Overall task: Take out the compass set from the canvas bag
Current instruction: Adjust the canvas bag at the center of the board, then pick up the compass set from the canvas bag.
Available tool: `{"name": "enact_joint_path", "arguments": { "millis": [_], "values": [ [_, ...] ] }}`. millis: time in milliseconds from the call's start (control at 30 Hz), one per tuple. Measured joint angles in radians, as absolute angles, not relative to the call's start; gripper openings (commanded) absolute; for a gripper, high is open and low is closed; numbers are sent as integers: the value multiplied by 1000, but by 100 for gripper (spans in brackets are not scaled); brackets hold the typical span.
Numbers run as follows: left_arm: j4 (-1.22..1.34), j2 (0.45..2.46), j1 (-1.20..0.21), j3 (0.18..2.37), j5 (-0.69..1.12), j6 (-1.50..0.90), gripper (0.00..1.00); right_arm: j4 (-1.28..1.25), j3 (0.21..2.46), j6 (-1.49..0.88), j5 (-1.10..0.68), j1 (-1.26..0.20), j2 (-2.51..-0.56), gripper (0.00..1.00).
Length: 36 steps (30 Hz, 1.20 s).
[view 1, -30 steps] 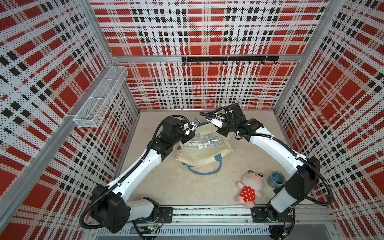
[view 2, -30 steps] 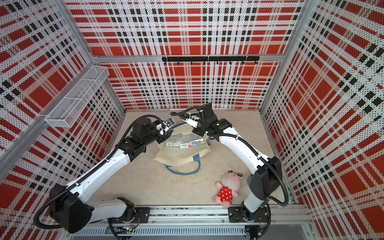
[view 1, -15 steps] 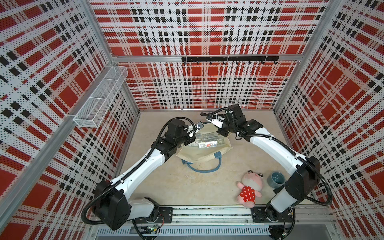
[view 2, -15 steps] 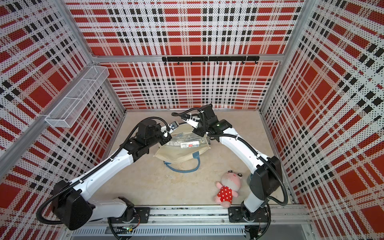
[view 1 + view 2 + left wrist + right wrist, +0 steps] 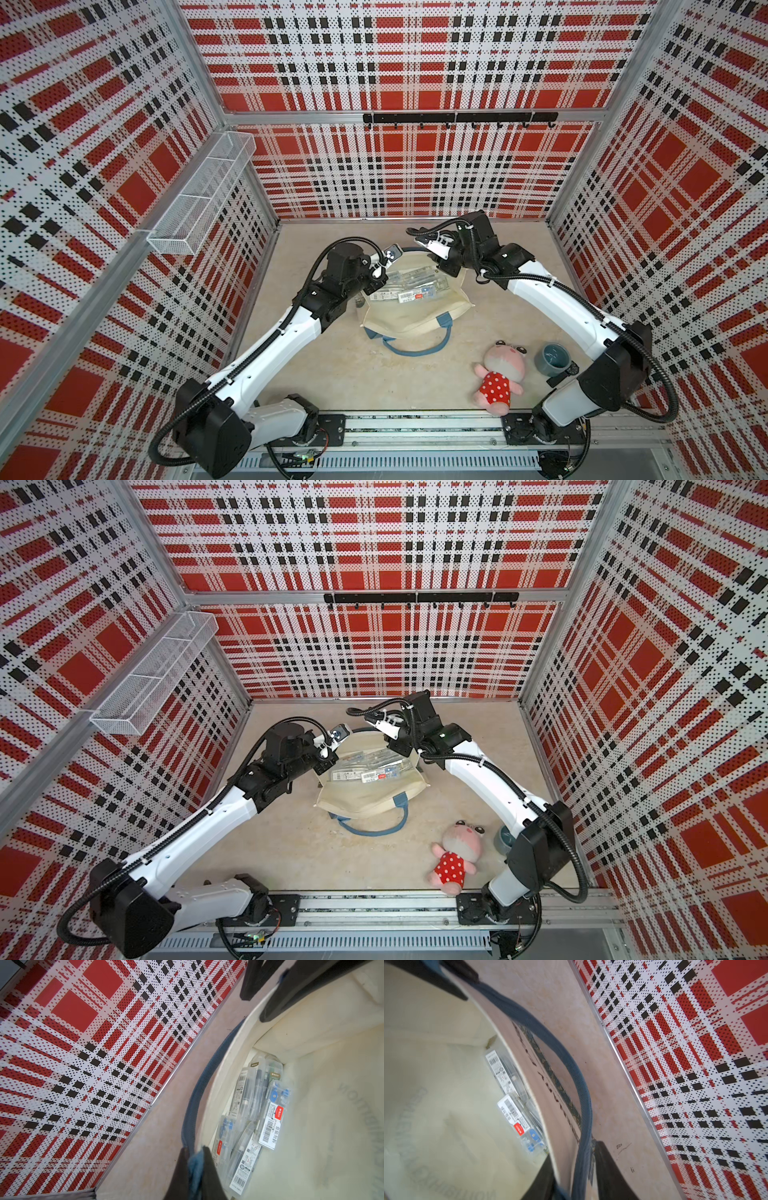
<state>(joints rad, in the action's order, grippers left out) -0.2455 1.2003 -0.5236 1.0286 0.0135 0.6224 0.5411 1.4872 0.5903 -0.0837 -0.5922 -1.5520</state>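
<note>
Room: plaid panels in red, black and white, pierced with small holes, wall in a pale, mottled stone-look table.
Bag: the canvas bag lies mid-table toward the back wall, between my two arms. It is soft cream cloth, slack and creased, with its mouth gaping.
Compass set: the compass set lies inside the bag. It is a hard clear plastic case with a red label, a barcode and a blue part showing through, and it sits among similar clear cases.
Left claw: my left claw is closed tight on the blue strap at the bag's rim.
Right claw: my right claw stands partly open, one finger inside the bag and one outside. The rim and strap pass between them, but I cannot tell whether the pads press the cloth.
Top views only: a second strap loops on the table in front of the bag. Nearer my right base are a pink plush toy in a red dotted dress and a grey-blue cup. A white wire basket and a black hook rail hang on the walls.
Wrist views only: both show my fingers at the cloth and the strap's ribbed weave. The right wrist view alone shows the dark lettering and the leaf band on the outer wall.
</note>
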Motion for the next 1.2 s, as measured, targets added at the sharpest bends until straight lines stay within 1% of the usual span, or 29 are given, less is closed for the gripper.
{"name": "enact_joint_path", "arguments": {
  "millis": [233, 300, 333, 400, 500, 567, 667, 700, 800, 967, 1200],
  "values": [
    [-243, 1169, -524, 993, 33, 600, 0, 567, 1454, 601, -133, -605, -1470, 45],
    [-239, 1169, -524, 987, 36, 595, 0, 570, 1438, 606, -143, -619, -1424, 46],
    [-237, 1169, -524, 985, 37, 594, 0, 570, 1429, 608, -147, -630, -1401, 45],
    [-233, 1169, -524, 984, 39, 590, 0, 567, 1410, 616, -162, -662, -1346, 38],
    [-232, 1169, -524, 984, 42, 587, 0, 552, 1376, 625, -176, -705, -1279, 31],
    [-232, 1169, -524, 982, 45, 587, 0, 531, 1343, 633, -186, -735, -1248, 31],
    [-232, 1166, -524, 981, 49, 587, 0, 478, 1261, 653, -204, -780, -1229, 36],
    [-232, 1164, -524, 980, 50, 587, 0, 463, 1233, 662, -205, -792, -1234, 37],
    [-232, 1152, -524, 974, 59, 587, 0, 430, 1177, 693, -192, -819, -1293, 38],
    [-232, 1129, -527, 963, 72, 582, 0, 363, 1140, 729, -115, -832, -1477, 39],
    [-231, 1102, -548, 940, 70, 580, 0, 321, 1093, 751, -25, -831, -1638, 50]
  ]
}}
